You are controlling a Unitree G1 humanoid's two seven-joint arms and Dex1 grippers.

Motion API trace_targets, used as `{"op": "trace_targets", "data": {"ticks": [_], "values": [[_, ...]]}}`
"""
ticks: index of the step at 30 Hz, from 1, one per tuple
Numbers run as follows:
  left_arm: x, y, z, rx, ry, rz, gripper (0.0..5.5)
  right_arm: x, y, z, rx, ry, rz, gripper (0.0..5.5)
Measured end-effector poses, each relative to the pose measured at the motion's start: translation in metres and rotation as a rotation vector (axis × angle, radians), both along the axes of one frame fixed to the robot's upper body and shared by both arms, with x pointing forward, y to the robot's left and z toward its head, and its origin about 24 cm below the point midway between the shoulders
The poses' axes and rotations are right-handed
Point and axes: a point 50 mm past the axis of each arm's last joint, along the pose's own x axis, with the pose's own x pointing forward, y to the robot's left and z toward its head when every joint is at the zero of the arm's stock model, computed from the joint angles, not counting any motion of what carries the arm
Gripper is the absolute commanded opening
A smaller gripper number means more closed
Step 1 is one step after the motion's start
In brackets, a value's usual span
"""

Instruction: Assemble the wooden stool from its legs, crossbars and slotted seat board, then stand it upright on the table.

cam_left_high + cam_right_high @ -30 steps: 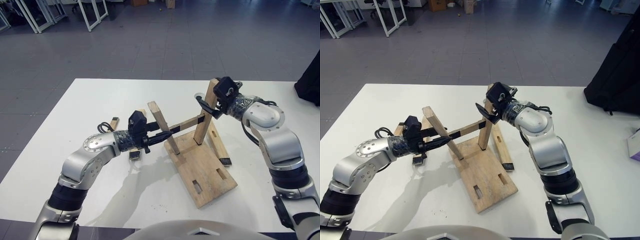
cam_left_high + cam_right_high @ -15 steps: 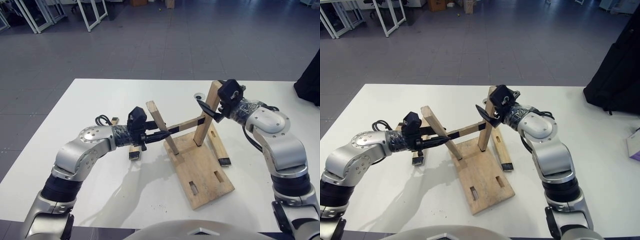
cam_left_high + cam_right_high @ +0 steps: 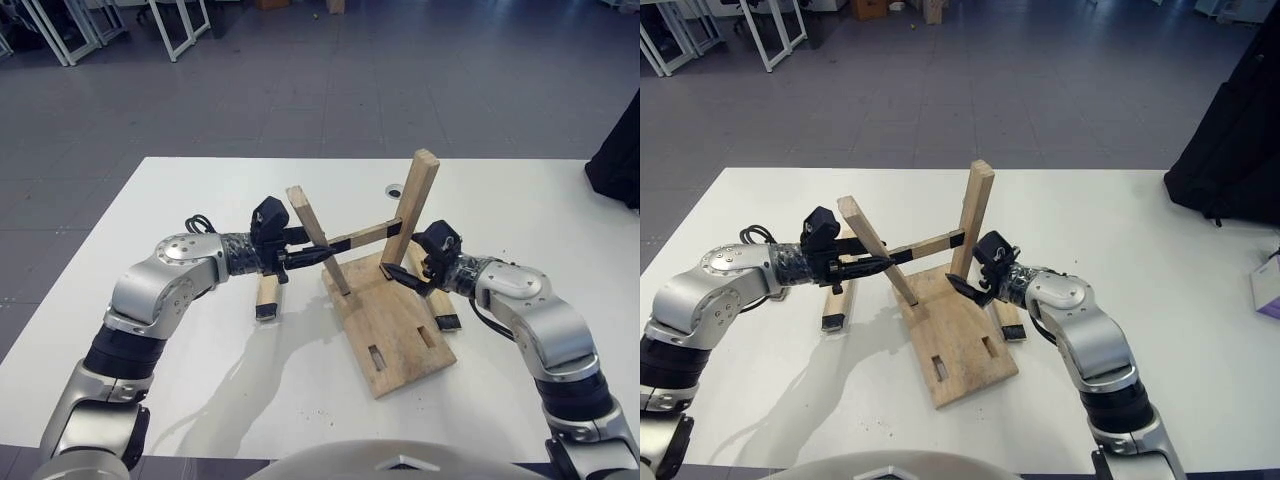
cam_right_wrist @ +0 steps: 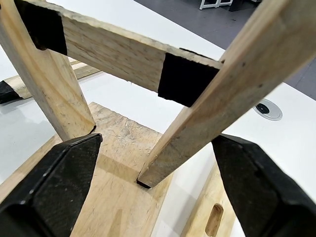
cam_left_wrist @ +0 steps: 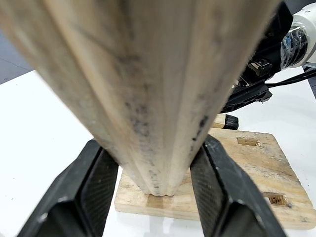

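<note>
Seat board: a pale wooden slotted seat board (image 3: 395, 320) lies flat near the middle of the white surface (image 3: 200, 190). Its long axis runs from far left to near right.
Fitted legs: two pale wooden legs stand in the board's far end. The left leg (image 3: 311, 225) leans to the left. The right leg (image 3: 411, 205) rises close to upright.
Crossbar: one wooden crossbar with black-wrapped ends (image 3: 365, 238) joins the two legs and runs left to right.
Left pincer: the left pincer (image 3: 305, 257) reaches in from the left and is clamped on the left leg at about mid-height.
Right pincer: the right pincer (image 3: 400, 277) reaches in from the right and is spread wide. Its fingers sit either side of the right leg's foot, with a gap on each side.
Key relation: the right leg's foot lies between the right pincer's fingers, and the leg's long axis rises upward from there. The right arm is the nearer one to it. Closing on the leg looks like the next step.
Count: one seat board, two fitted legs, one crossbar.
Empty slots: two empty slots (image 3: 375, 355) at the board's near end.
Loose pieces: three black-tipped wooden pieces lie flat, two left of the board (image 3: 265, 295) and one just right of it (image 3: 444, 310).
</note>
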Motion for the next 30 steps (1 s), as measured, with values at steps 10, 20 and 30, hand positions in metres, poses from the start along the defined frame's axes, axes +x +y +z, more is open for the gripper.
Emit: {"op": "trace_targets", "data": {"ticks": [10,20,30], "values": [[0.015,0.035,-0.030,0.303,0.017,0.159,3.54,-0.027,0.020,-0.033,0.050,0.205,0.266,3.99],[0.015,0.036,-0.022,0.304,-0.032,0.163,3.54,-0.026,0.021,-0.034,0.054,0.195,0.280,3.99],[0.003,0.053,-0.021,0.380,-0.044,0.202,3.54,-0.042,0.043,-0.050,-0.013,0.179,0.328,3.99]]}}
